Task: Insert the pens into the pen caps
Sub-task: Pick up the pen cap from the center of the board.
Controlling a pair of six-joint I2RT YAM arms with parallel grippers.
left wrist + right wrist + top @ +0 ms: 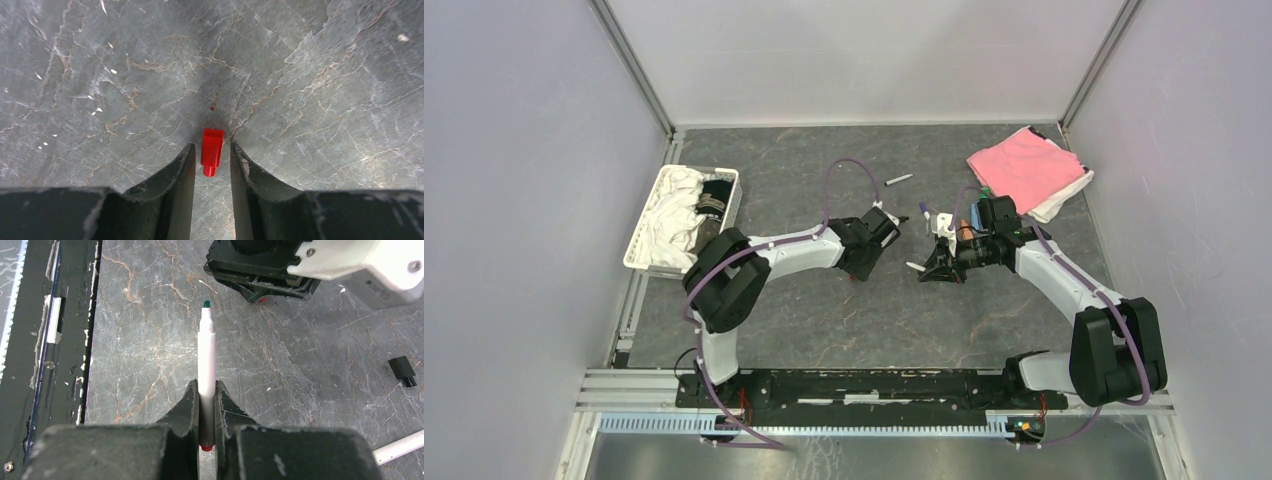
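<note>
Red pen cap (212, 150): lies on the table (100, 75) between the fingers of the left claw (212, 146), which are narrowly parted with gaps on both sides; we count it released. White pen (206, 347), green-tipped: clenched in the right claw (206, 386), its barrel partly hidden by the fingers. Black cap (402, 371) lies apart; second pen (402, 449) is cut off.

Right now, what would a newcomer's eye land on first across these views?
The white pen clamped in the right end effector, green tip aimed at the left end effector. Between the left one's open jaws lies the red cap. The pink cloth sits at the far right corner.
</note>
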